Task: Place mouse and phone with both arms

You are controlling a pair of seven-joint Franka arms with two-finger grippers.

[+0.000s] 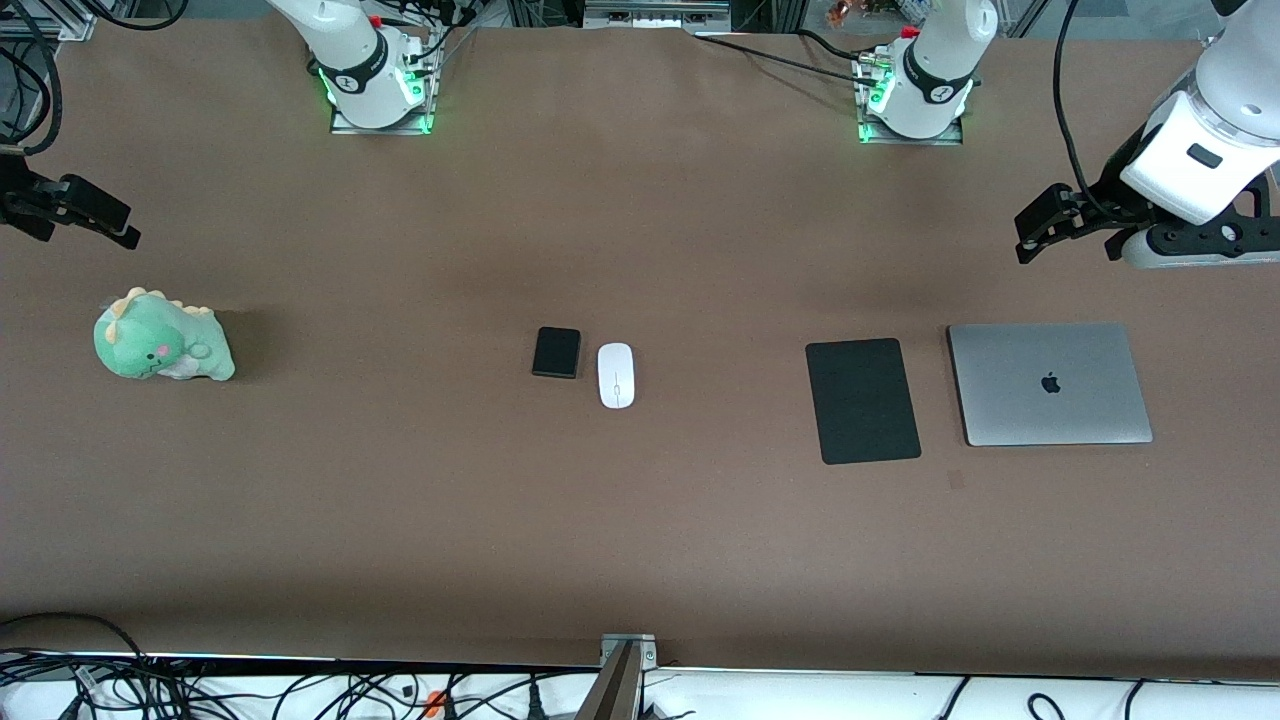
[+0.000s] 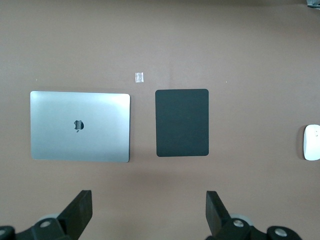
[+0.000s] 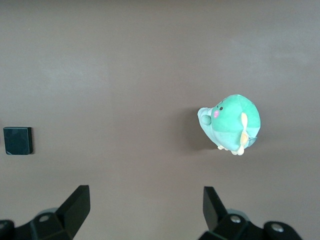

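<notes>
Brown paper covers the table (image 1: 640,520), and at its middle the phone (image 1: 556,352) and the mouse (image 1: 616,375) lie flat, just beside each other with a narrow strip of table between them. The phone is the one toward the right arm's end; the mouse, toward the left arm's end, sits slightly nearer the front camera.

Neither is anywhere near a set of jaws. The left gripper (image 1: 1040,225) hangs in the air over bare table at the left arm's end, its jaws spread wide and holding nothing. In the left wrist view its two fingers (image 2: 80,210) frame open table, with the silver laptop (image 2: 80,126) (lid shut, logo up) and the black mouse pad (image 2: 182,122) lying past them, side by side and apart. Most of the mouse shows at the edge of that view, well apart from the fingers. A small pale scrap (image 2: 139,76) lies on the table near the laptop and the pad.

The right gripper (image 1: 95,215) hangs over the right arm's end of the table, jaws likewise wide and empty. In the right wrist view its fingers (image 3: 77,205) bracket bare table; a green dinosaur plush (image 3: 231,122) lies past them, and the phone is near that view's edge, well apart from both fingers.

On the table the mouse pad lies between the mouse and the laptop.
</notes>
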